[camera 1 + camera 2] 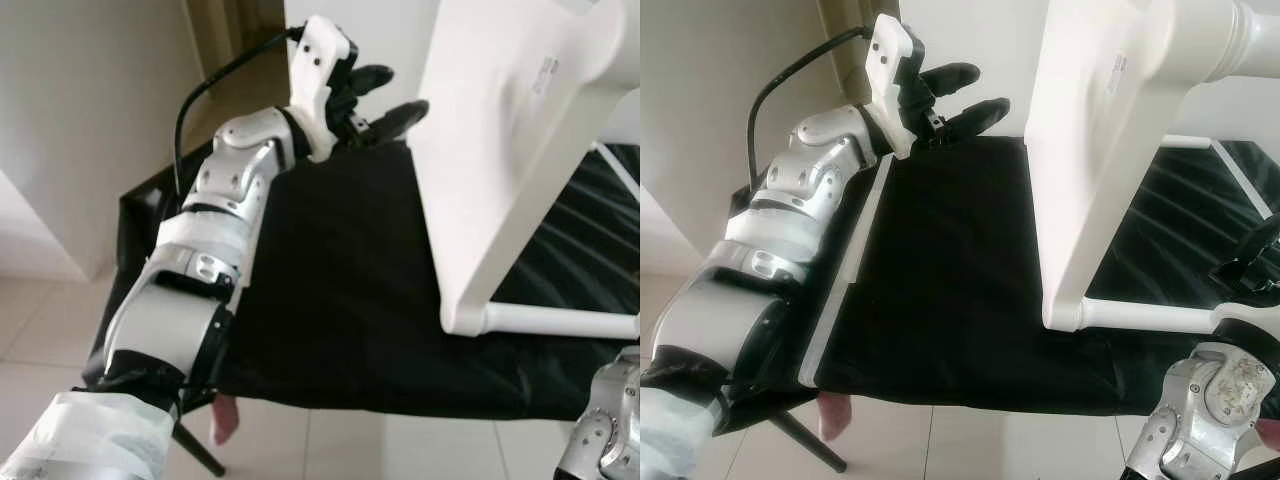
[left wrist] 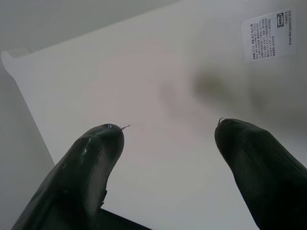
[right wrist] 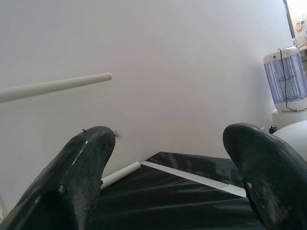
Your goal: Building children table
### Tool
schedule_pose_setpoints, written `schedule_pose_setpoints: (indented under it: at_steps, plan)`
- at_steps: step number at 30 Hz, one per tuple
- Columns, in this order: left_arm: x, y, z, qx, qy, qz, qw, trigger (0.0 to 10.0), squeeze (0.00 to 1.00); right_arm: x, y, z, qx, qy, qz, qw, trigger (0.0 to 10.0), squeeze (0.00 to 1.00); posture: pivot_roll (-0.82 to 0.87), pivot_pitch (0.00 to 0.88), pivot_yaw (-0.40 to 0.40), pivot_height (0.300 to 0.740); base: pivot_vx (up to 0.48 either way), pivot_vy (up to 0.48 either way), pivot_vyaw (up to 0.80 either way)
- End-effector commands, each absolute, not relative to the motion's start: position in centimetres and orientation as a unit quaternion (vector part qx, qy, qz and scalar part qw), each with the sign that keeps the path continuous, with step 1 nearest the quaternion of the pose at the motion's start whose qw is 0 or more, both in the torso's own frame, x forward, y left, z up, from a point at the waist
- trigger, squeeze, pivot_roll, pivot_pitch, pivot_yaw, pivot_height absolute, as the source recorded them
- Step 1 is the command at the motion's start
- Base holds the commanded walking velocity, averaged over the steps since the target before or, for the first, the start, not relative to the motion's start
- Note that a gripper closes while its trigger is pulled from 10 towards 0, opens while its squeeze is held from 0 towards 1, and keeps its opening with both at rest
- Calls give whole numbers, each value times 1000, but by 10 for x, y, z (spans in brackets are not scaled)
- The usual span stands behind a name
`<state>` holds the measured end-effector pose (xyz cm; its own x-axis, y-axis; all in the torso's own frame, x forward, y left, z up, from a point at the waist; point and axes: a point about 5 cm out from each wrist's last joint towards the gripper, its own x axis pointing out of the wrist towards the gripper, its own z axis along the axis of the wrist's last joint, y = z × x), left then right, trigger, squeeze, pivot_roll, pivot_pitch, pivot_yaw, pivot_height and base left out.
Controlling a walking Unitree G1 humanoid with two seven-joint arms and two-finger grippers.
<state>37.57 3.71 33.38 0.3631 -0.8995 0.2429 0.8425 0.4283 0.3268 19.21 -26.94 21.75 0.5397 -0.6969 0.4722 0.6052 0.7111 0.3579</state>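
The white children's table top stands on its edge on a black-covered work surface. One white leg lies along its lower side and another sticks out at the top. My left gripper is raised at the far end of the surface, just left of the panel. In the left wrist view it is open, facing the panel's top face with a printed label. My right gripper is open too, empty, low at the right, with a white leg ahead of it.
A white strip runs along the left edge of the black cover. Pale tiled floor lies below and a beige wall stands to the left. A pink object hangs under the front edge. A white-and-blue lamp-like appliance stands beyond.
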Motion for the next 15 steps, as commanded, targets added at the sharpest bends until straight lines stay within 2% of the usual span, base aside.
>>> schedule_pose_setpoints:
  at_steps: [1, 15]
  plan:
    - [375, 36, 339, 78, -201, -535, 817, 10000, 0, 87, -232, 81, 126, 52, -434, 891, 10000, 0, -55, 0, 175, 740, 0, 0, 0]
    - [375, 36, 339, 78, -201, -535, 817, 10000, 0, 87, -232, 81, 126, 52, -434, 891, 10000, 0, -55, 0, 175, 740, 0, 0, 0]
